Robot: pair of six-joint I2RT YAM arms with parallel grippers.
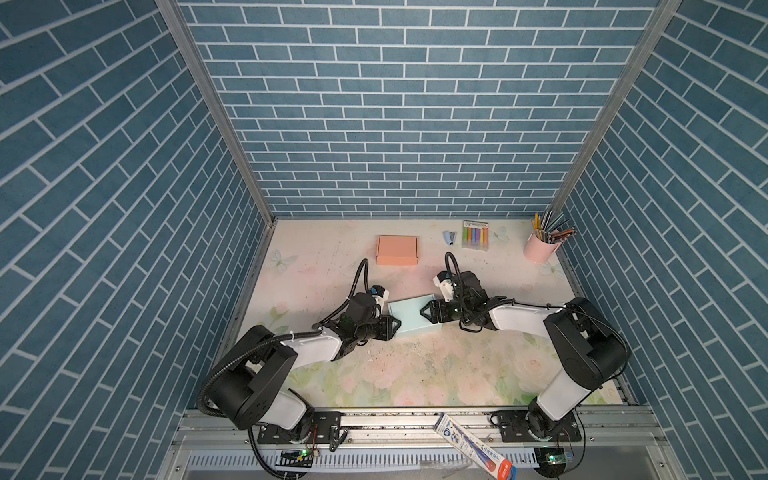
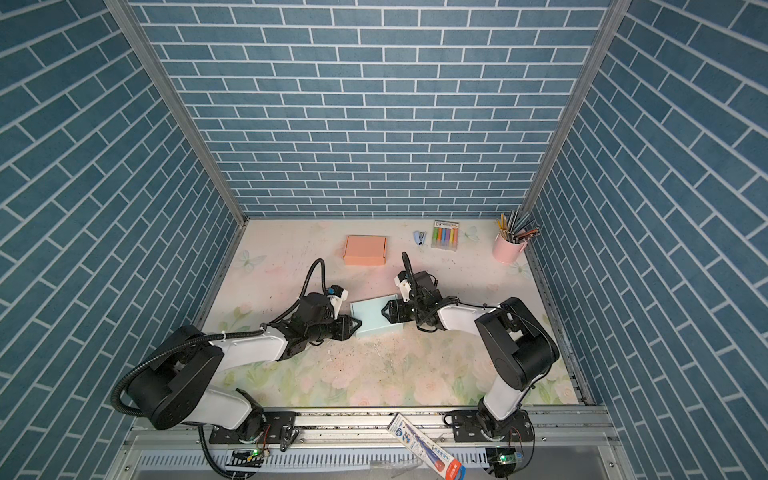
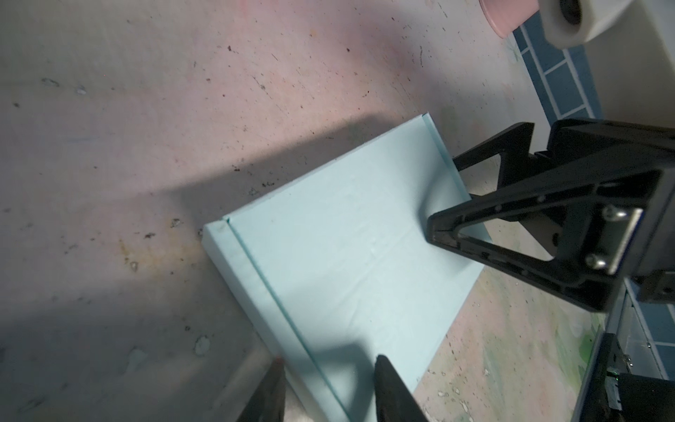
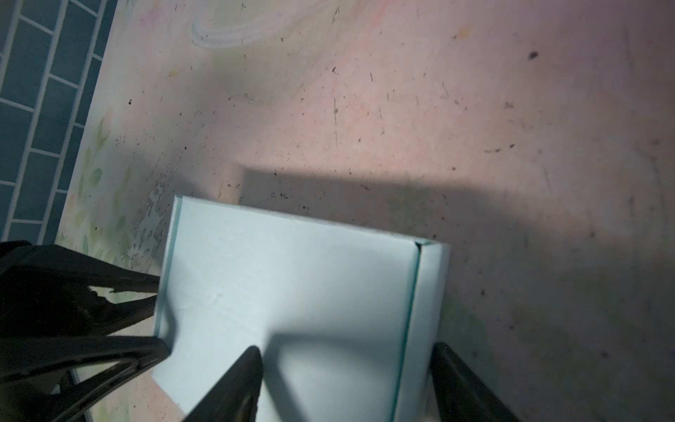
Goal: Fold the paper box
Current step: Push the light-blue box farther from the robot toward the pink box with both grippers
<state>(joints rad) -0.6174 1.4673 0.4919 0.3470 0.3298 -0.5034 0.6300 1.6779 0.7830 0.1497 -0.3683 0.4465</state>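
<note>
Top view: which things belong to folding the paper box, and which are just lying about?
Job in hand: light blue box, left gripper, right gripper.

Lying about: orange box, stapler, marker pack, pink pencil cup, tube on the front rail.

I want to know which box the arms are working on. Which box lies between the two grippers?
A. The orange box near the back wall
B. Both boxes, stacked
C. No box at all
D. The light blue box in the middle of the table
D: in a top view the light blue box lies between the left gripper and the right gripper, while the orange box sits apart, nearer the back wall.
</note>
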